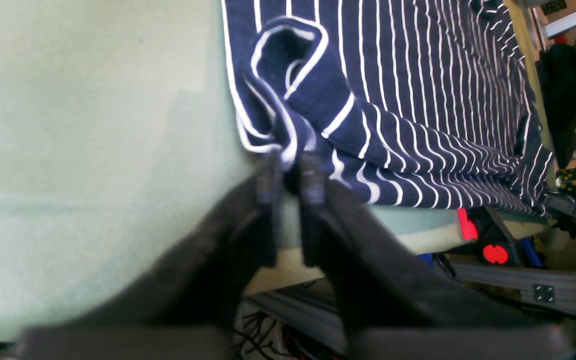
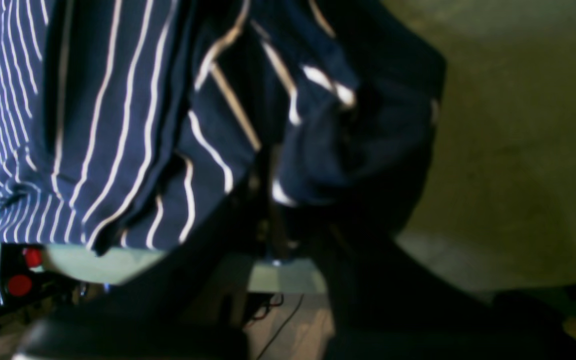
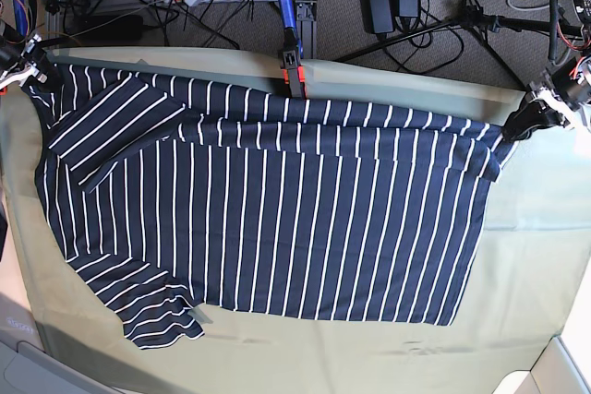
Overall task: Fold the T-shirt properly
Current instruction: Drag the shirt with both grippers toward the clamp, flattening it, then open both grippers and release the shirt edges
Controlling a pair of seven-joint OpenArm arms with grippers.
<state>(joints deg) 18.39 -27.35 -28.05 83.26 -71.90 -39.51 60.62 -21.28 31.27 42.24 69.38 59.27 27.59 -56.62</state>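
The large navy fabric T-shirt with thin white stripes [image 3: 277, 219] lies spread on the pale green cloth-covered table [image 3: 517, 256], one sleeve bunched at the near corner. At its far edge, the right gripper [image 2: 273, 210], dark and blurred in its wrist view, is clenched on a shirt corner. The left gripper [image 1: 290, 167] sits at the opposite far corner, its jaws slightly parted around a rolled hem; it grips the fabric. Beyond, an orange-and-black clamp [image 3: 293, 66] stands at the table's edge.
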